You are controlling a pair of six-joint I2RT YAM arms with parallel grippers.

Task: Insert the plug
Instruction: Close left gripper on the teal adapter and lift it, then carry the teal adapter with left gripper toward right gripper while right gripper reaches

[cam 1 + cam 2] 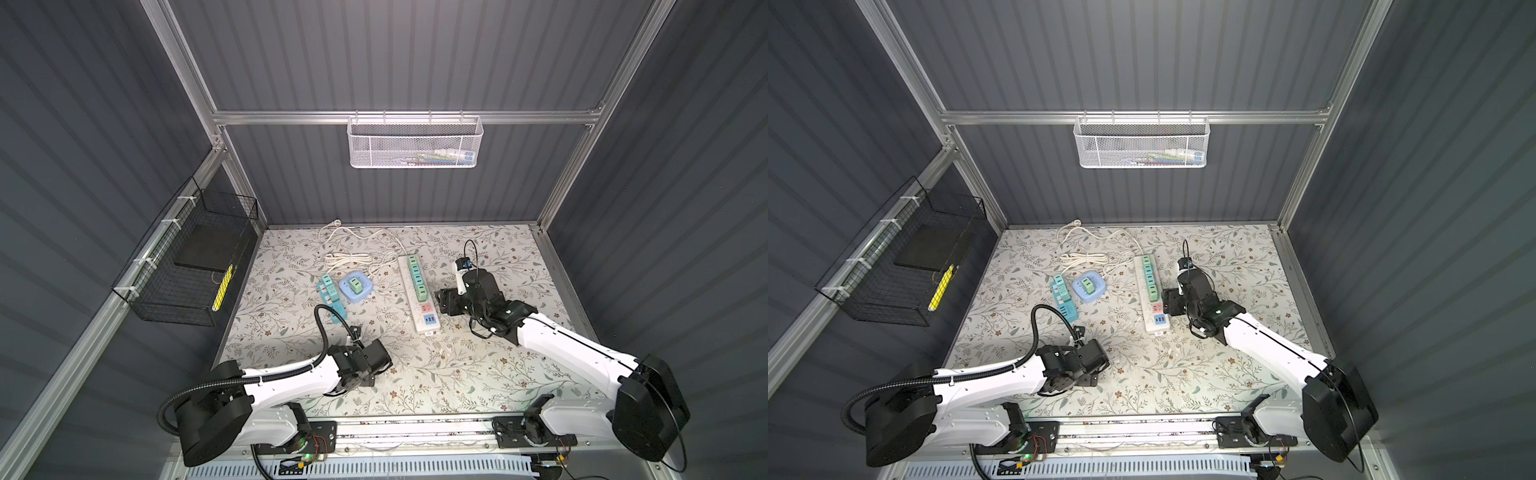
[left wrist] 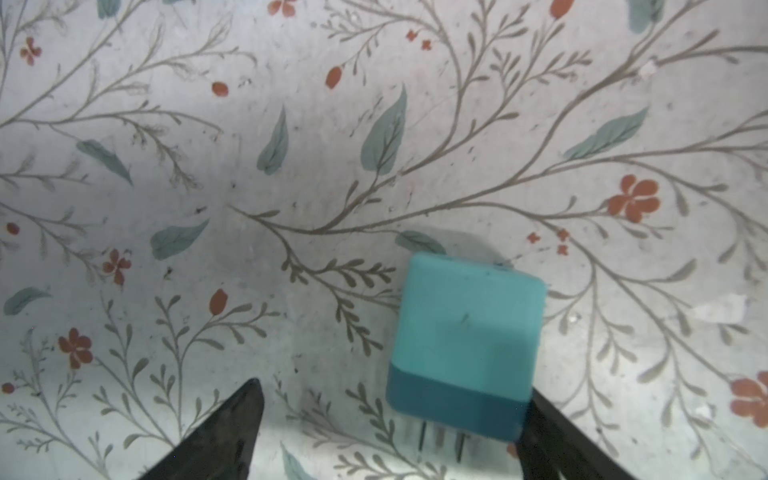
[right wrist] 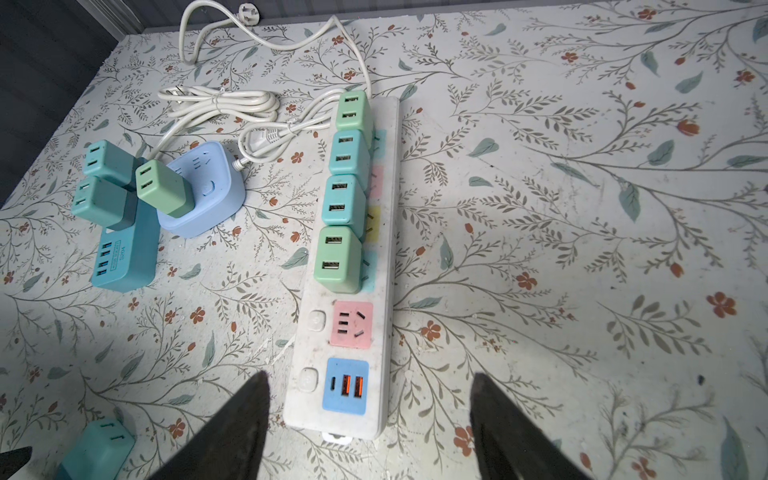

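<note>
Loose teal plug (image 2: 465,345) lies flat on the floral table (image 1: 498,374), prongs showing at its darker end. It sits between the two fingers of the left gripper (image 2: 395,386). Jaws spread wide and not pinching; one finger (image 2: 552,432) is right at the plug's dark corner (contact or a hair's gap, cannot tell). In both top views the left wrist covers this plug; the right wrist view catches it (image 3: 95,451) low on the table, well apart from the sockets. The right gripper (image 3: 370,374) hovers over the near end of the white power strip (image 3: 381,324), above its blue USB block (image 3: 345,386); jaws spread, nothing between them. On the strip, four adapters occupy a row: green, teal, teal, green. The pink socket (image 3: 351,324) next to the USB block is free. To the left of the strip in both top views, a pale blue cube socket (image 1: 356,288) carries one green adapter (image 3: 163,188), and a teal socket block (image 3: 124,262) beside it carries two teal adapters.
</note>
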